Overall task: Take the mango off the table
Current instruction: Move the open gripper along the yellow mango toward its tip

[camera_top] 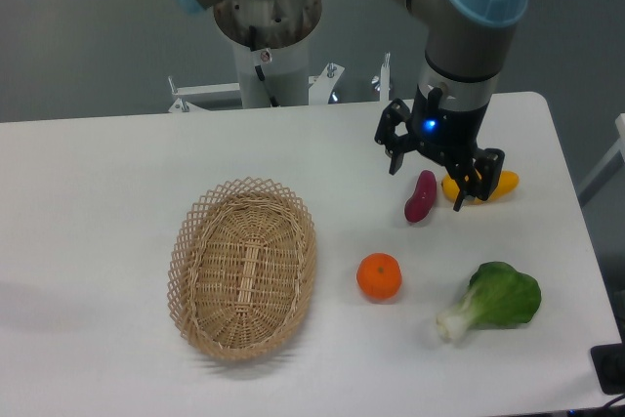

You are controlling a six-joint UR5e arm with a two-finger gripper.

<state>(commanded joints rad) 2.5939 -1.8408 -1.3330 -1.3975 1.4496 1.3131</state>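
Note:
The mango (pixel 498 186) is a yellow-orange elongated fruit lying on the white table (pixel 98 241) at the right, mostly hidden behind my gripper's right finger. My gripper (pixel 430 181) hangs high above the table with its fingers spread open; the left finger (pixel 395 158) is left of a purple-red vegetable (pixel 421 196) and the right finger (pixel 464 194) stands in front of the mango's left end. Nothing is held between the fingers.
A round orange (pixel 379 276) lies in front of the gripper. A green leafy vegetable (pixel 498 300) sits at the front right. A woven wicker basket (pixel 244 266) stands at the centre left. The arm's base column (pixel 269 46) rises behind the table.

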